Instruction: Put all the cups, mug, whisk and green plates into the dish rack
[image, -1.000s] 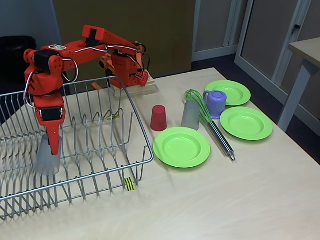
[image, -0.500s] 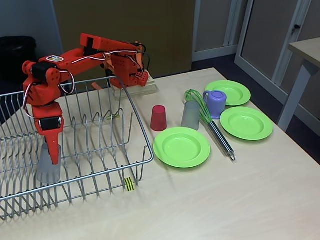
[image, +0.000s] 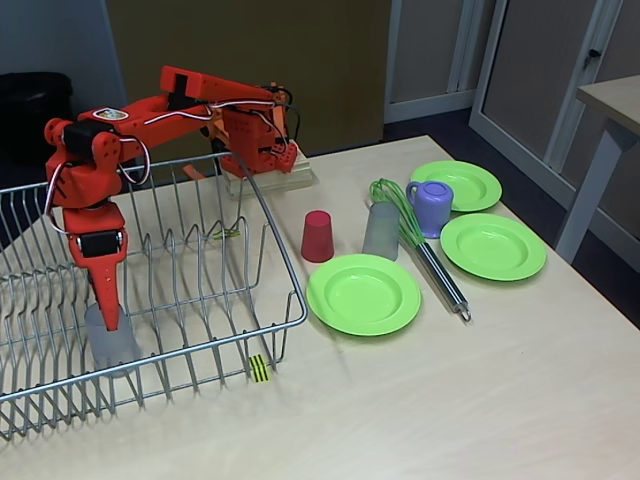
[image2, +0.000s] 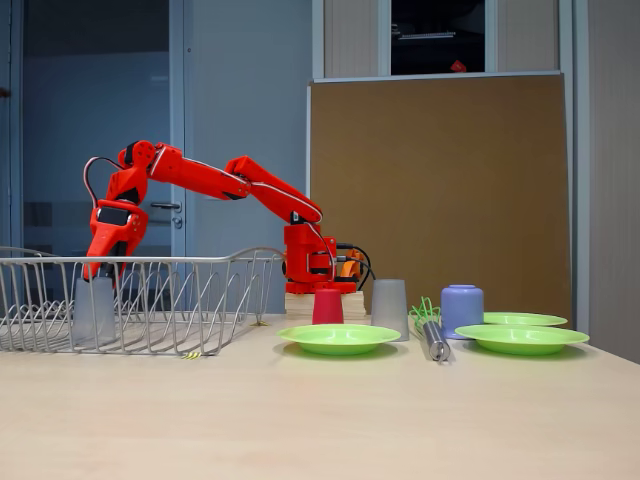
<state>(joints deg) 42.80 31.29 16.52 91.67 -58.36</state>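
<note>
Since a second ago the orange arm has carried the translucent grey plastic tumbler (image: 110, 345) lower and nearer the front rim of the silver wire dish rack (image: 285, 300), where its gripper (image: 107, 318) is letting go of the tumbler. One cup is thus nearly racked. The red tumbler (image: 317, 237), second grey tumbler (image: 381, 231), lilac handled mug (image: 432, 207), green-wired whisk (image: 418, 243) and three lime-green round plates (image: 363, 293) remain on the table.

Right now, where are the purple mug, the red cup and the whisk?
purple mug (image: 432, 207): a fixed view, on its side wall.
red cup (image: 317, 237): a fixed view, on its side.
whisk (image: 441, 276): a fixed view, on its silver handle.
</note>
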